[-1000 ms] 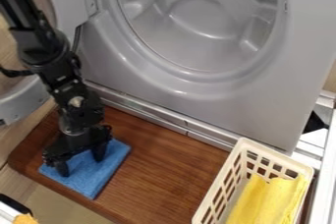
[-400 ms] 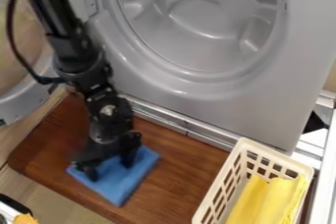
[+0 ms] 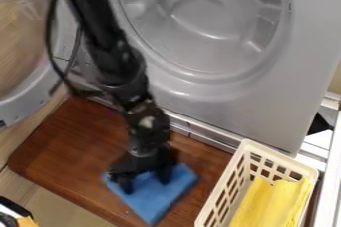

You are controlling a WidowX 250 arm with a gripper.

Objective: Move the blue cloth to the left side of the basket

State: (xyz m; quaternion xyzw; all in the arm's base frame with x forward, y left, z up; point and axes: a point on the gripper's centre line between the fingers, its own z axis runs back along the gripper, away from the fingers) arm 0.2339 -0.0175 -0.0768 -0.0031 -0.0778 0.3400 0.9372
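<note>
While claw [image 3: 145, 183] stands wide, blue cloth [image 3: 158, 198] lies beneath its 2 fingers [image 3: 163, 172], near basket [image 3: 282, 158].

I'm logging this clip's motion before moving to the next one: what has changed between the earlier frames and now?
The blue cloth has slid across the wooden board toward the basket, rightward and slightly down in the view. The gripper moved along with it, its fingers down at the cloth throughout. The basket and the yellow cloth inside it stayed put.
</note>
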